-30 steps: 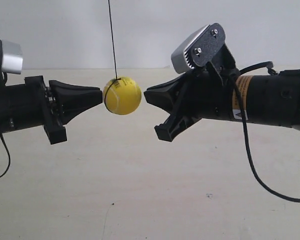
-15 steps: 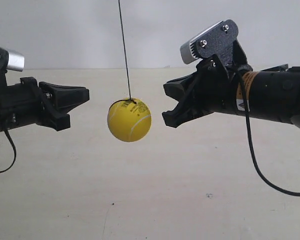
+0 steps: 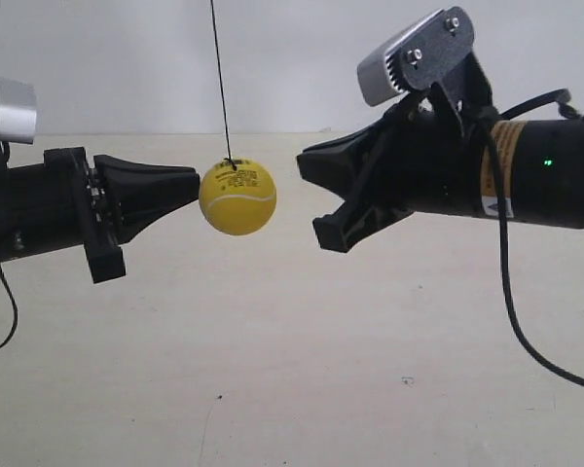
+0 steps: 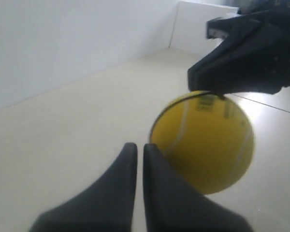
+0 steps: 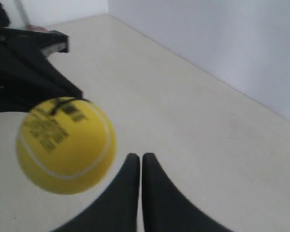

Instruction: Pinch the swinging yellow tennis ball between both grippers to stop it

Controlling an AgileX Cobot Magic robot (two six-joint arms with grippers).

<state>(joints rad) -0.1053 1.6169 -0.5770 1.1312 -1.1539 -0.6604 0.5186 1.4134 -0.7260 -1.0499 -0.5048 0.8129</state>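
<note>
Well, a big pale table (image 3: pixel 273 370) lies far below the yellow tennis ball (image 3: pixel 237 197). Two black arms point at the ball, one from each side. The arm at the exterior view's right (image 3: pixel 545 175) has its tip just short of the ball, with a little gap. The arm at the exterior view's left (image 3: pixel 29 209) has its tip right up against the ball. The left gripper (image 4: pixel 136 145) has its jaws squeezed together with only a thin slit between them. It holds nothing, and the ball is just beside its tip. The right gripper (image 5: pixel 136 155) is pressed together the same way, with the ball close beside it. The ball hangs in the air on a thin black string (image 3: pixel 220 88) that goes up from it. A small dark label (image 5: pixel 46 128) is printed near the top of the ball.
</note>
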